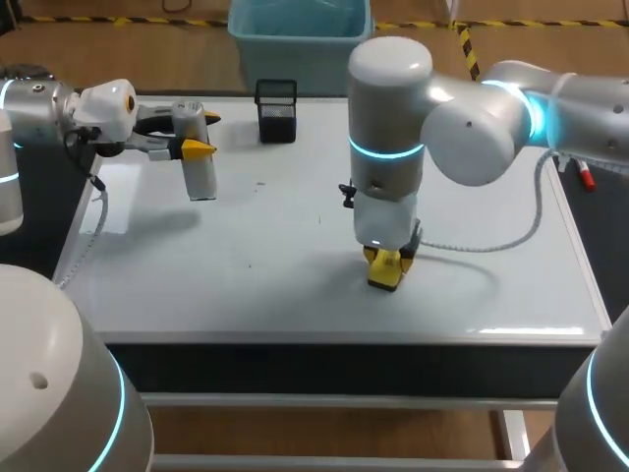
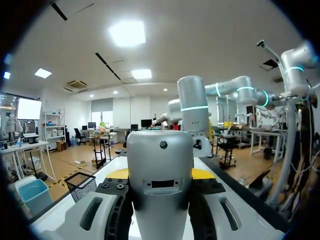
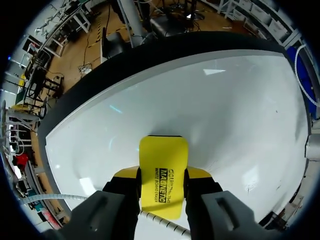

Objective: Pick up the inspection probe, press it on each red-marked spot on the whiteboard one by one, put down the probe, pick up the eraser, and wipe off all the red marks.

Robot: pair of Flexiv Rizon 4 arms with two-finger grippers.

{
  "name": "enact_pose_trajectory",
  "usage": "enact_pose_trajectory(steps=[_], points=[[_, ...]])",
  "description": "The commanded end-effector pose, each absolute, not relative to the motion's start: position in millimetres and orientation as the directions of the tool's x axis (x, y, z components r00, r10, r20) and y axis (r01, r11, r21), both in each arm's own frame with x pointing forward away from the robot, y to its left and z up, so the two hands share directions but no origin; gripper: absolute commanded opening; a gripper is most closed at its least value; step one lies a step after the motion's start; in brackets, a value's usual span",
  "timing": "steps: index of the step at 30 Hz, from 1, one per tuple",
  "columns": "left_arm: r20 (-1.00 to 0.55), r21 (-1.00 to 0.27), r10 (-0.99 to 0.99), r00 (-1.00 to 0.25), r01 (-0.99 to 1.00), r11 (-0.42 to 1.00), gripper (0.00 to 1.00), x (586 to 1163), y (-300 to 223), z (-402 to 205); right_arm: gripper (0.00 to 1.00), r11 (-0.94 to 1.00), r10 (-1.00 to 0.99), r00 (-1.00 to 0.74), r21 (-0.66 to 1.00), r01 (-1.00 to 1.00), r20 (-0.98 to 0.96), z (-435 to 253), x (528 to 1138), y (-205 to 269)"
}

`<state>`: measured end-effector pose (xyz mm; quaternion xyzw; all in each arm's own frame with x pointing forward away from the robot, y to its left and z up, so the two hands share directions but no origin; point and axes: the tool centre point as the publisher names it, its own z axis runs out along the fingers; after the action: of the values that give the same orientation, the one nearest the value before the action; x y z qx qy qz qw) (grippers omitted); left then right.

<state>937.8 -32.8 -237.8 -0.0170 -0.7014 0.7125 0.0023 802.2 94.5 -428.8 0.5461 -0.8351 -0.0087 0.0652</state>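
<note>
My left gripper (image 1: 197, 147) is shut on the grey-white inspection probe (image 1: 198, 157), held above the whiteboard's (image 1: 295, 256) far left part. In the left wrist view the probe (image 2: 160, 185) fills the space between the fingers, yellow tips showing at both sides. My right gripper (image 1: 388, 264) is shut on the yellow eraser (image 1: 384, 271), which rests on the whiteboard near its front middle. From the right wrist the eraser (image 3: 163, 175) is clamped between the two fingers and lies flat on the white surface (image 3: 225, 115). No red marks show on the board.
A black mesh pen holder (image 1: 276, 110) stands at the back of the board. A red marker (image 1: 584, 175) lies off the right edge. A white cable (image 1: 491, 241) loops across the board's right side, below my right arm.
</note>
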Motion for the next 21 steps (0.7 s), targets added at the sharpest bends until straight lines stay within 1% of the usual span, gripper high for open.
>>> enact_pose_trajectory(steps=[1,11,18,20,21], points=[[-0.021,-1.0,0.029,-0.999,0.021,-0.017,0.0,938,-33,-237,0.0,0.413,-0.91,-0.406,0.074,-0.908,0.088,-426,799,77],[-0.021,-1.0,0.029,-0.999,0.021,-0.017,0.0,938,-33,-237,0.0,0.382,-0.923,-0.375,0.093,-0.92,0.083,-377,823,67],[-0.021,-1.0,0.029,-0.999,0.021,-0.017,0.0,938,-33,-237,0.0,0.323,-0.945,-0.321,0.031,-0.946,0.06,-360,845,65],[-0.021,-1.0,0.029,-0.999,0.021,-0.017,0.0,938,-33,-237,0.0,0.356,-0.932,-0.353,0.025,-0.934,0.077,-360,851,63],[-0.021,-1.0,0.029,-0.999,0.021,-0.017,0.0,938,-33,-237,0.0,0.304,-0.952,-0.304,0.004,-0.953,0.039,-358,851,63]])
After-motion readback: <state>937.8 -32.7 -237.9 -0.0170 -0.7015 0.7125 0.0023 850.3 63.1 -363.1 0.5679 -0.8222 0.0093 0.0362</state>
